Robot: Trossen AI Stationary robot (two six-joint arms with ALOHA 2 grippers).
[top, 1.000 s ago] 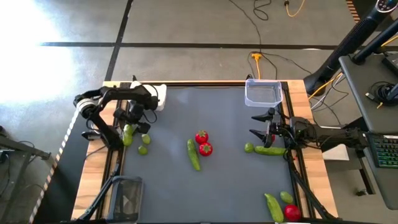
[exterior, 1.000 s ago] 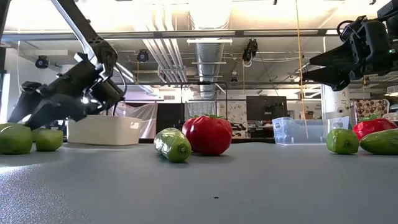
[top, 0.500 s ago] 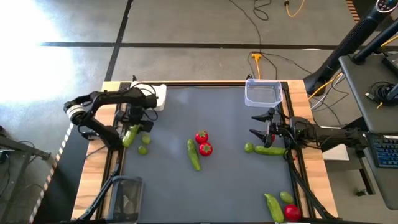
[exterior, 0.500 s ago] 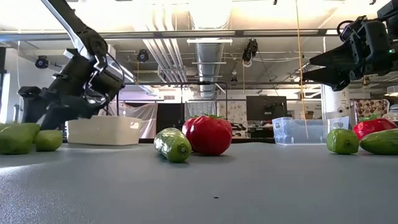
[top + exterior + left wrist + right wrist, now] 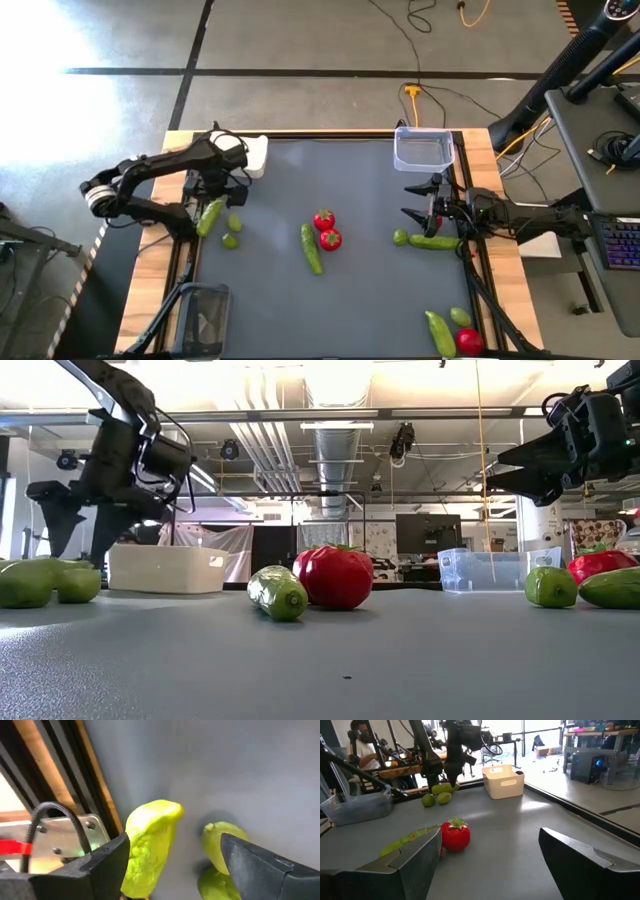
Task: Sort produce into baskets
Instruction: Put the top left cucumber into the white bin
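The grey table [image 5: 370, 300] fills the middle of the high view, with wooden strips down both sides. The left arm reaches in from the left edge, and its left gripper [image 5: 212, 188] hangs in the upper left of the mat, fingers spread apart and holding nothing. In the left wrist view a green cucumber [image 5: 148, 847] and a small lime fruit [image 5: 220, 845] lie just beyond those parted fingers. In the high view that cucumber [image 5: 210, 216] lies tilted against the left rail, with two lime fruits [image 5: 232, 232] just to its right.

The right arm waits at the right edge, about mid-height. The right gripper [image 5: 417, 203] is open too, with nothing between its fingers. Just below it lie another cucumber [image 5: 436, 242] and a lime [image 5: 400, 238], touching end to end.

The white basket [image 5: 252, 155] sits at the upper left corner of the mat, close behind the left gripper. The clear basket [image 5: 423, 149] stands at the upper right, and the dark basket [image 5: 203, 308] at the lower left edge.

In the centre, two tomatoes [image 5: 327, 230] sit side by side, and a third cucumber [image 5: 311, 248] lies just to their left. At the lower right corner there is a cluster: a cucumber [image 5: 440, 332], a lime [image 5: 461, 316] and a tomato [image 5: 470, 342], all pressed close together.
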